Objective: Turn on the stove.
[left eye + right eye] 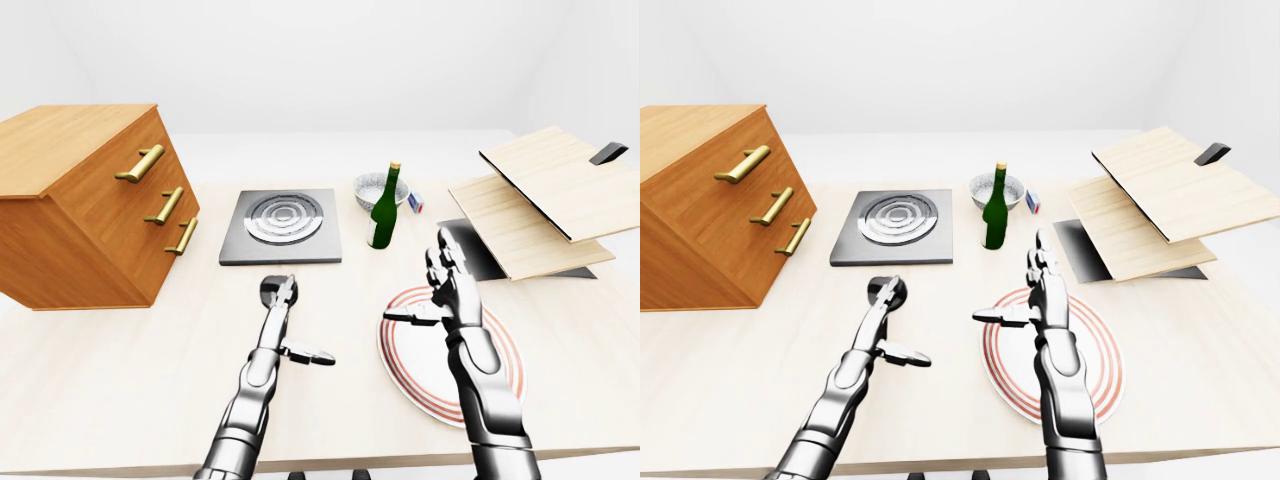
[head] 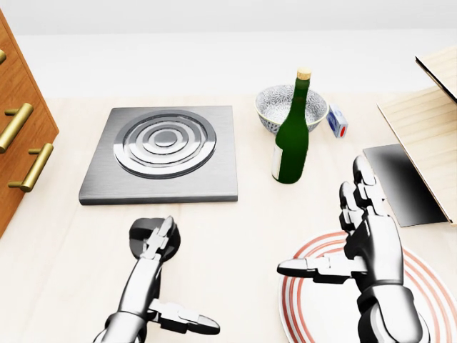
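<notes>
Knob point(image 2: 143, 236): lying under my left hand point(image 2: 153, 275) fingertips, just below the stove point(image 2: 164, 153); fingers spread, gripping nothing. Right hand point(image 2: 371, 239): hovering open over the plate point(image 2: 428, 300). Bare counter point(image 2: 228, 236) is lying between both hands.

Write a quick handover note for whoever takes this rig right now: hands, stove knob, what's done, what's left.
Left hand: open, fingertips over the black knob, thumb out to the side, not closed round it.
Right hand: open, holds nothing, above the red-ringed plate.
The knob sits on the table just below the stove plate in the head view.
Done: reach to the knob and turn it. Left: move the hand away.
</notes>
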Controlling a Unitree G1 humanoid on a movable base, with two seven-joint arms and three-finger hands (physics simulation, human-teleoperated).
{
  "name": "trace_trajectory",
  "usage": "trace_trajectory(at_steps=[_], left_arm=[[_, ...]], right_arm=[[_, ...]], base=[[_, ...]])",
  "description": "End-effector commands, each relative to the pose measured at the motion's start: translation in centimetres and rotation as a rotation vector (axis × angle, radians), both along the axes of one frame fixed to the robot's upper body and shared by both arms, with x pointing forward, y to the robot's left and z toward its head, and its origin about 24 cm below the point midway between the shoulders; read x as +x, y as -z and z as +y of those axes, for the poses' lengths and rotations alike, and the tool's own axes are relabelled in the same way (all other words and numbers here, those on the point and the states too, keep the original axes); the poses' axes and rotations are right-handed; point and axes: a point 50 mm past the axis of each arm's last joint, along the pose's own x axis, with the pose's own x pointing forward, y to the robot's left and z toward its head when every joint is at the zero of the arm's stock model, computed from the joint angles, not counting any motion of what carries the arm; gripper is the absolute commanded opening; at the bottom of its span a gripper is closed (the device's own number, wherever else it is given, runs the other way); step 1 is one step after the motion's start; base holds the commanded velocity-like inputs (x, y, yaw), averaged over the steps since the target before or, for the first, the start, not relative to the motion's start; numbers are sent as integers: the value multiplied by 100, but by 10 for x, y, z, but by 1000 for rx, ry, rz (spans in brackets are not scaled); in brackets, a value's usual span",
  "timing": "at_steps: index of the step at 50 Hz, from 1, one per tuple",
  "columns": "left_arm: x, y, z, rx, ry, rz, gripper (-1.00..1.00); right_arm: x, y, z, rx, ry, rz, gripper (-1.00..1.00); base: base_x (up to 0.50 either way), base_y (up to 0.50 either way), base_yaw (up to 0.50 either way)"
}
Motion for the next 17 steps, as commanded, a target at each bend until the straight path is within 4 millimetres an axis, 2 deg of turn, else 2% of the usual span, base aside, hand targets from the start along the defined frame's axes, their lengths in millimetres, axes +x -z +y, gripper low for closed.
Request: trace_trajectory(at_steps=[1,4,8,9,11,14,17], left_arm=[[-70,42,-31,-135,56,255,100],[-63,31,-35,-123,61,227,100],[-42,-1,-43,-136,75,99,100],[-29,-17,-45,-155,81,35,100],[-15,-32,-46,-148,76,-32,100],[28,-79,-30,-136,-32,-213,100],[53,-107,-8,-135,-142,-308,100]], right_arm=[[2,-6,-5,11,12,-24,100],[2,-7,-6,13,16,-30,100],[2,-8,-7,14,20,-34,100],[2,-9,-8,16,20,-37,100],[1,-9,-8,17,19,-40,100],[0,-10,-7,16,14,-42,100],[0,-8,-6,14,7,-34,100]], base=[[0,0,0],[0,0,0],[0,0,0],[0,0,0],[0,0,0],[0,0,0],[0,0,0]])
